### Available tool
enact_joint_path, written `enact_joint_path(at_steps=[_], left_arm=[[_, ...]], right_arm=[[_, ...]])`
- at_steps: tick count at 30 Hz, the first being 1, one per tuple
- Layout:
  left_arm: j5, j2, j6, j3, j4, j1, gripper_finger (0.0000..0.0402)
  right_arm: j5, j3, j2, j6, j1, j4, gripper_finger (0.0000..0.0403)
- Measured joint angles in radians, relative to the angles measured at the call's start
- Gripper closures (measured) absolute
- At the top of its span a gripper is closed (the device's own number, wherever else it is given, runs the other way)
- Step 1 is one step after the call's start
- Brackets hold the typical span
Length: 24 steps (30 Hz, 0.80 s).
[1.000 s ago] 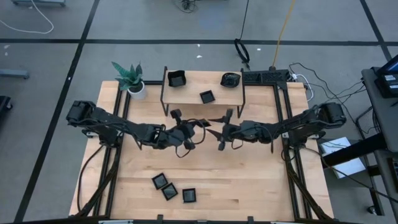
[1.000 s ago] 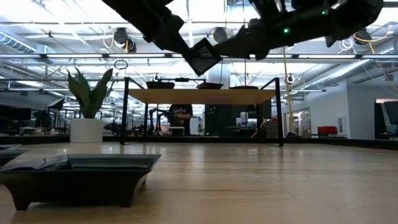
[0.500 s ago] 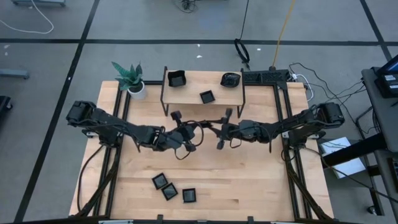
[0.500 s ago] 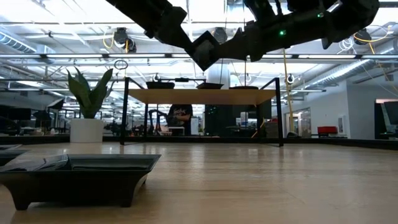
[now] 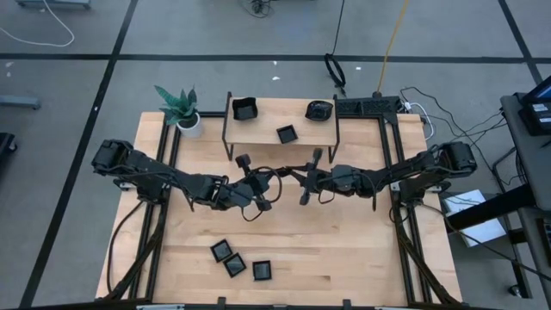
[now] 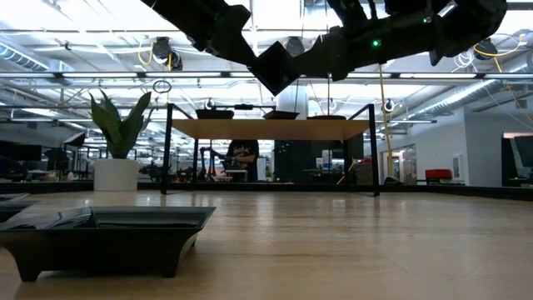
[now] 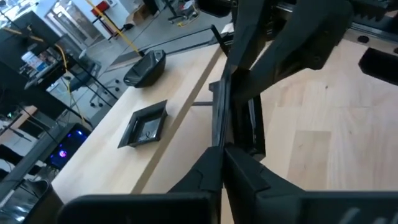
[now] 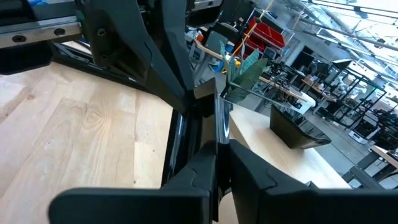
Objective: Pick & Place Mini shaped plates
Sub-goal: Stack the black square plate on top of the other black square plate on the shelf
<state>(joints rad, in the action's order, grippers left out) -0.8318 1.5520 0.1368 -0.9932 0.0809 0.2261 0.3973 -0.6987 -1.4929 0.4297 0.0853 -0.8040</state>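
A small black square mini plate [image 6: 275, 67] hangs in the air over the middle of the table, held between both arms. My left gripper [image 5: 275, 181] reaches it from the table's left, and my right gripper [image 5: 301, 178] from the right. Both are shut on it. Three more mini plates [image 5: 235, 264] lie on the table near its front edge. Three others [image 5: 287, 133] rest on a low wooden shelf [image 5: 258, 129] at the back. My left gripper pinches one rim of the plate [image 7: 219, 134] between its two fingers, coming slanting from the table's left and a little downward. The plate stands on edge, lifted clear of the table. My right gripper pinches the plate's opposite rim [image 8: 217, 127] between its two fingers, coming about level from the table's right. The plate stands edge-on between the two grippers, clear of the table.
A potted green plant [image 5: 181, 108] stands at the back left corner beside the shelf. In the low view, one black plate [image 6: 100, 237] sits close in the foreground. Bare wood lies under the grippers, between the shelf and the front plates.
My right gripper has shut its fingers on the free rim of the plate that my left gripper holds. Both arms have stayed nearly in place, and the plate has remained lifted between them.
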Motion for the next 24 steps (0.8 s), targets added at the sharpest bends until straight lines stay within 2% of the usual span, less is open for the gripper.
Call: enact_joint_path(at_steps=[5, 13, 17, 19, 24], left_arm=[[-0.007, 0.0, -0.041, 0.0, 0.051, -0.001, 0.0346], [-0.012, 0.0, -0.019, 0.001, 0.163, 0.014, 0.0224], [-0.019, -0.019, 0.097, 0.001, 0.275, 0.047, 0.0179], [-0.054, -0.036, 0.159, 0.001, 0.317, 0.072, 0.0165], [-0.179, -0.083, 0.228, 0.0, 0.344, 0.121, 0.0152]], right_arm=[[-0.004, 0.0, 0.001, 0.001, 0.001, -0.005, 0.0381], [-0.014, 0.0, 0.001, -0.005, 0.003, 0.0, 0.0388], [-0.02, 0.001, 0.0, -0.045, 0.003, 0.008, 0.0388], [-0.019, 0.0, 0.001, -0.047, 0.001, 0.018, 0.0388], [-0.016, -0.111, 0.09, -0.062, -0.036, 0.322, 0.0388]])
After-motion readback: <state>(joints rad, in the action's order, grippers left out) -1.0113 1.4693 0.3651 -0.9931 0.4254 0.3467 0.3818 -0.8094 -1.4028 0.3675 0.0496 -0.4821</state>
